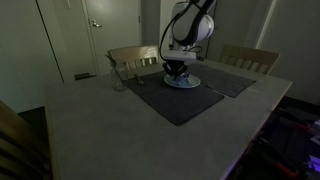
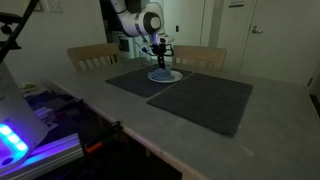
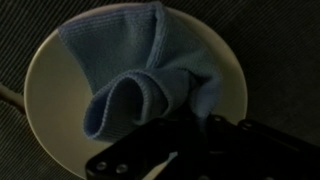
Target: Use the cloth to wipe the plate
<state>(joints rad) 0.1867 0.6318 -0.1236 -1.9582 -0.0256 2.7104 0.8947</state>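
Note:
A cream round plate (image 3: 45,70) lies on a dark placemat; it shows in both exterior views (image 1: 184,83) (image 2: 165,76). A light blue cloth (image 3: 125,55) lies crumpled and folded on the plate, covering its upper middle. My gripper (image 3: 195,122) is directly above the plate, pointing down, and its dark fingers appear closed on a fold of the cloth. In both exterior views the gripper (image 1: 179,70) (image 2: 161,63) is low over the plate. The fingertips themselves are dark and hard to make out.
Two dark placemats (image 1: 178,103) (image 2: 205,100) lie on the grey table. A clear glass (image 1: 118,80) stands near the far edge beside the mat. Wooden chairs (image 1: 133,55) (image 1: 250,58) stand behind the table. A lit device (image 2: 20,135) sits off the table's side.

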